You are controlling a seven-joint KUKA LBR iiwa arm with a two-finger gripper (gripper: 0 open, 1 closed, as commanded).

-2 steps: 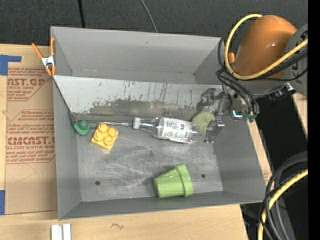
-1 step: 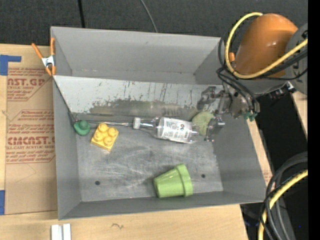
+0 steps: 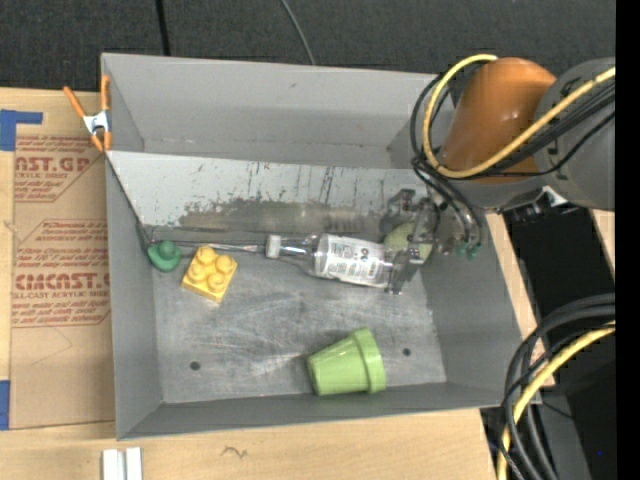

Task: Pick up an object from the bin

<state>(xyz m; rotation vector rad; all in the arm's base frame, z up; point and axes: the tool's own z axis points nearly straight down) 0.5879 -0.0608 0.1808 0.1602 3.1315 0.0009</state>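
- At the right end of the bin (image 3: 250,118), the gripper (image 3: 412,246) sits low at the base end of a clear bottle (image 3: 340,258). The bottle lies on its side near the back wall. I cannot tell whether the gripper is clenched or released.
- Likely risk: the bottle is round, smooth and glossy, so it could roll or slip away on the scuffed metal floor.
- Well apart from it are a studded yellow block (image 3: 209,271) and a tipped-over, tapered green cup (image 3: 347,364). Both look like plastic.
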